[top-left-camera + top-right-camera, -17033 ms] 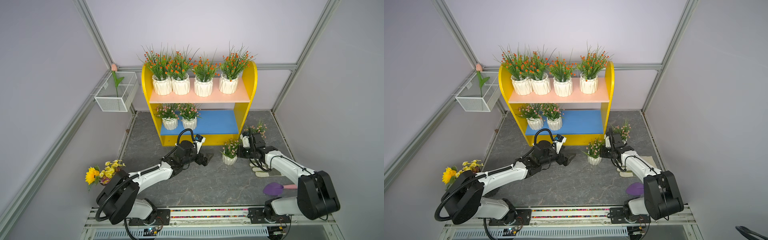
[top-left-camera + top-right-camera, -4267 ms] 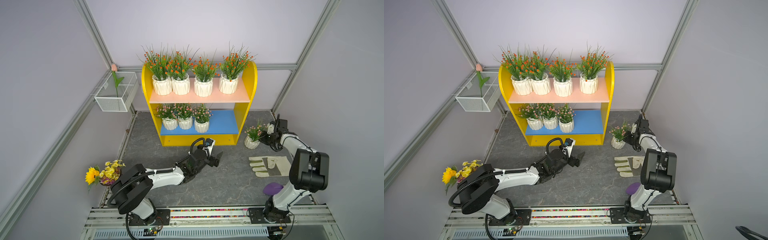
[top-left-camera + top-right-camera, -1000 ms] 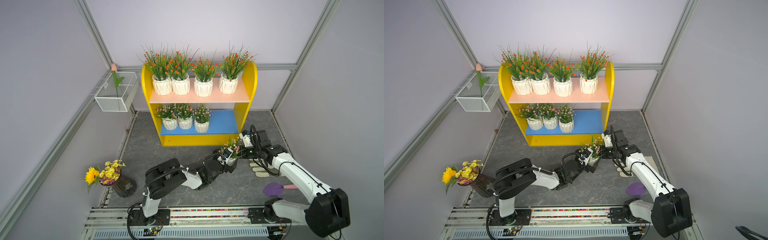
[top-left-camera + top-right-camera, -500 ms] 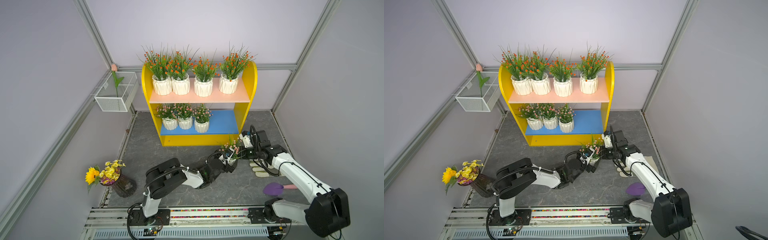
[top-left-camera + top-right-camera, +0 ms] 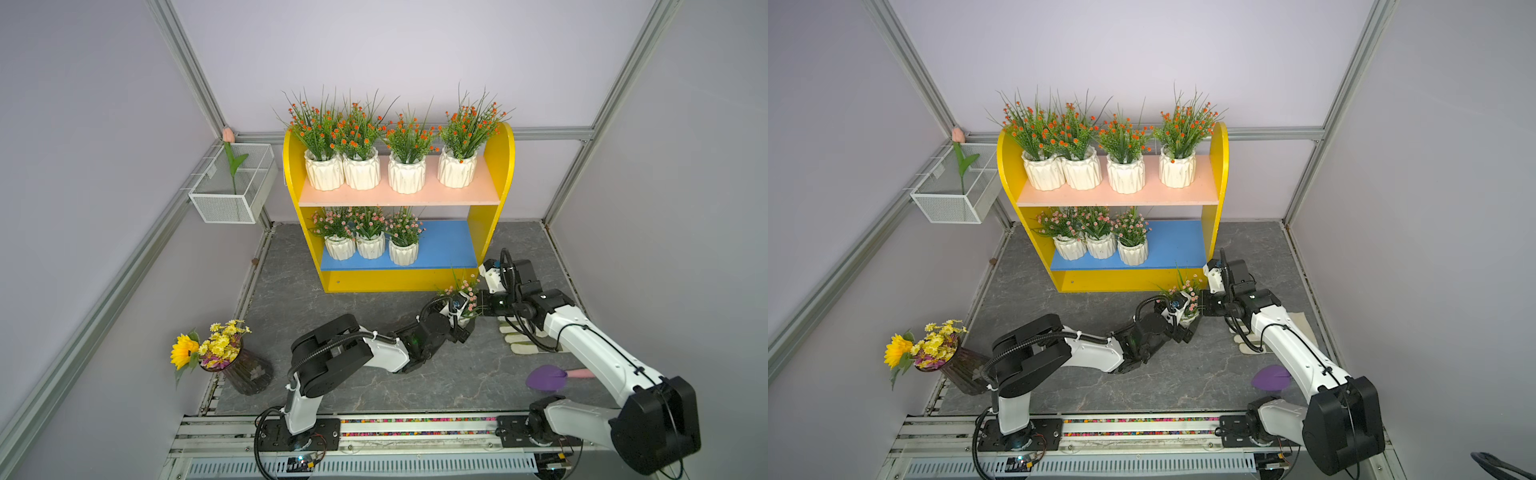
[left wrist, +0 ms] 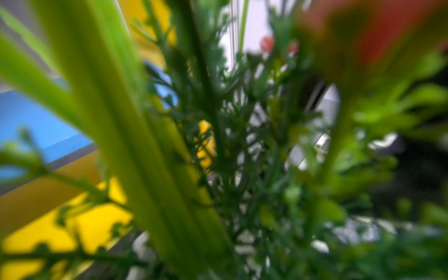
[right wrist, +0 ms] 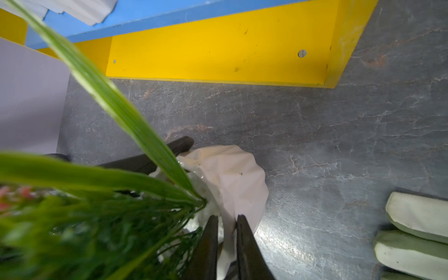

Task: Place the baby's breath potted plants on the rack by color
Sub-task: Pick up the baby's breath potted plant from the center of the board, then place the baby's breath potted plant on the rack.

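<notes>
The rack (image 5: 498, 174) holds several orange baby's breath potted plants (image 5: 405, 141) on its peach upper board and three pink ones (image 5: 365, 224) on its blue lower board. Another pink plant (image 5: 461, 291) in a white pot (image 7: 232, 174) is held off the floor near the rack's front right corner, between both arms. My right gripper (image 7: 226, 217) pinches the pot's rim, one finger inside and one outside. My left gripper (image 5: 461, 328) straddles the pot from the other side, and one of its black fingers (image 7: 169, 150) lies against the pot wall. Foliage (image 6: 218, 169) fills the left wrist view and hides those jaws.
A white and green glove (image 5: 523, 338) lies on the floor right of the pot, under my right arm. A purple trowel (image 5: 546, 377) lies nearer the front. A dark vase with a sunflower bouquet (image 5: 216, 349) stands front left. A wire basket (image 5: 232, 195) with a tulip hangs left of the rack.
Within the last seconds my right arm carried the pink plant from beside the rack to its front, and my left arm reached over to it. In the last second both arms barely moved.
</notes>
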Controlling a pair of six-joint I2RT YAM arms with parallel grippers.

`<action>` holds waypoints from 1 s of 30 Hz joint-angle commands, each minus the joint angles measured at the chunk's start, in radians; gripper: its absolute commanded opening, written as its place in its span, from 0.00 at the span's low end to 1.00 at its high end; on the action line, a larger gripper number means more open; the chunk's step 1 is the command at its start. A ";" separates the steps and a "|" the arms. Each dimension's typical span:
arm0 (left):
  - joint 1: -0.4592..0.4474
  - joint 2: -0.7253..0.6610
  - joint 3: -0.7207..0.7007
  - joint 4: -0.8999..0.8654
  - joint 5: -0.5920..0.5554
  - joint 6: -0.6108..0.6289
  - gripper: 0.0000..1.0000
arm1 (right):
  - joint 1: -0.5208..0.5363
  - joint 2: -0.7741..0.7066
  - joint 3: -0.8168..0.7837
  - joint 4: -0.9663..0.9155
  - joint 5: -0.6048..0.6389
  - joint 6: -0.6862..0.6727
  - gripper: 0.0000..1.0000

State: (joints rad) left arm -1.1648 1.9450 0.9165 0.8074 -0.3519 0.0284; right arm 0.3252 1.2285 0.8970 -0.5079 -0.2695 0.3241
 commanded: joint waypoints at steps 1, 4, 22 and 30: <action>0.009 -0.023 0.021 -0.050 -0.004 -0.024 0.59 | -0.004 -0.028 -0.011 0.092 -0.016 0.014 0.20; 0.015 -0.030 0.023 -0.050 -0.004 -0.022 0.59 | -0.019 -0.040 -0.012 0.090 -0.014 0.015 0.21; 0.056 -0.110 0.074 -0.181 0.001 -0.042 0.56 | -0.258 -0.263 -0.133 0.052 0.020 0.034 0.29; 0.074 -0.155 0.166 -0.336 -0.014 -0.043 0.55 | -0.271 -0.271 -0.195 0.060 -0.002 0.028 0.30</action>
State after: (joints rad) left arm -1.0973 1.8359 1.0164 0.4927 -0.3504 0.0006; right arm 0.0589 0.9649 0.7269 -0.4484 -0.2592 0.3439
